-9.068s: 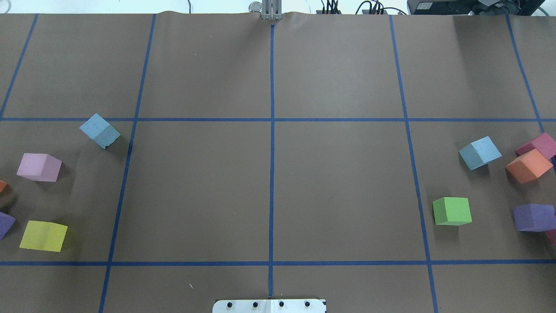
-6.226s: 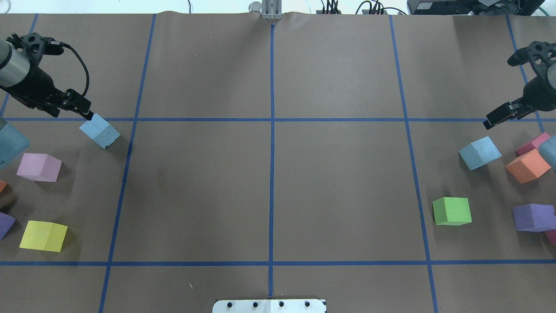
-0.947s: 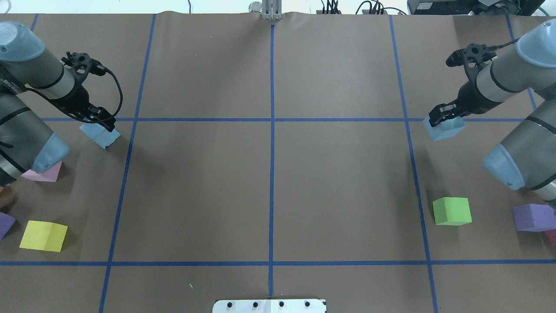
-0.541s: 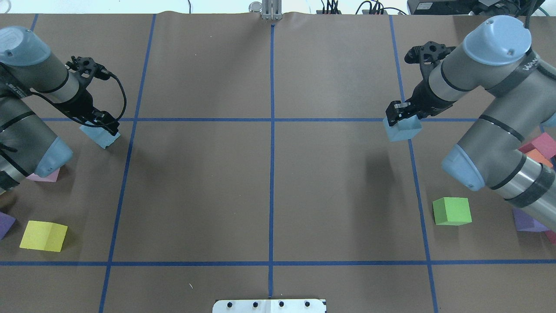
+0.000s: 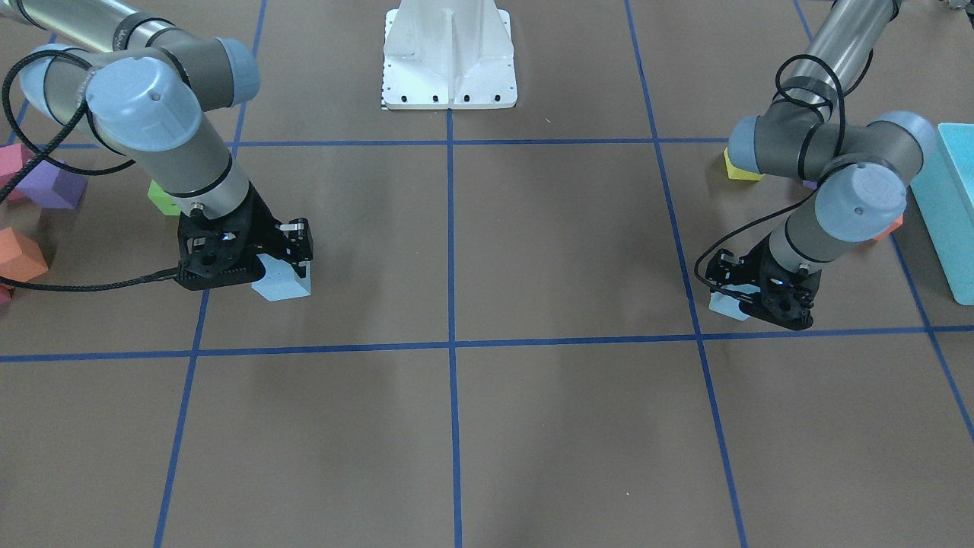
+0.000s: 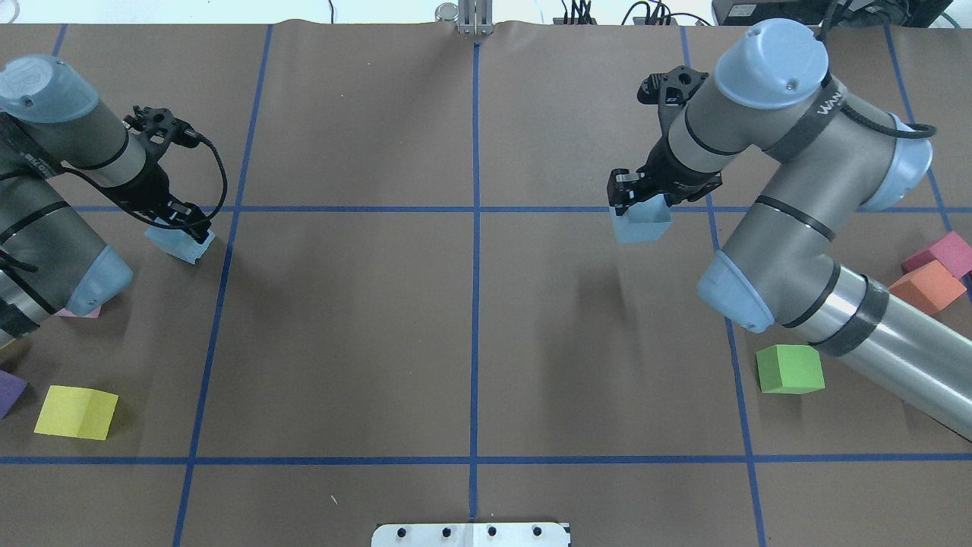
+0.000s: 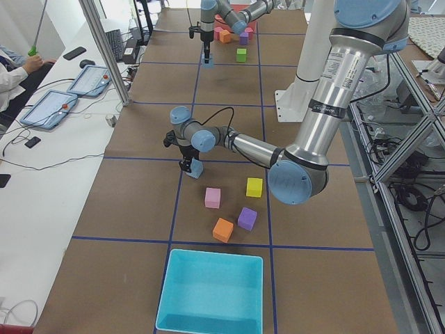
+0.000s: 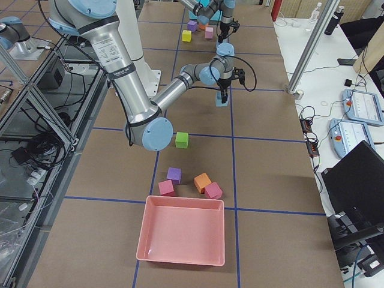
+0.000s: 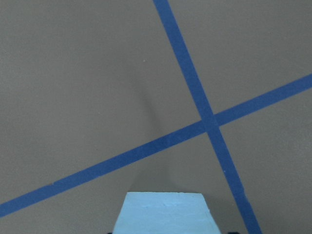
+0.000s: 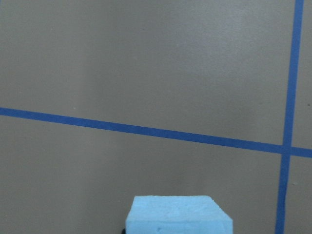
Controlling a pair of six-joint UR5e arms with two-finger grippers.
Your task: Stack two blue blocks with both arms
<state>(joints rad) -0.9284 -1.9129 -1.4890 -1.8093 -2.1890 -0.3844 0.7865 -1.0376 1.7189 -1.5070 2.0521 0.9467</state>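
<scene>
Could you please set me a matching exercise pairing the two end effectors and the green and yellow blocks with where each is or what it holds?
Column one:
1. right end effector
2. left end effector
3. green block
4. yellow block

Column two:
A. loose on the left side of the table
B. shut on the inner blue block, in the cell right of the centre line
C. loose, beside the right arm
D. closing on the outer blue block, far left

Pairs: 1-B, 2-D, 3-C, 4-A.
</scene>
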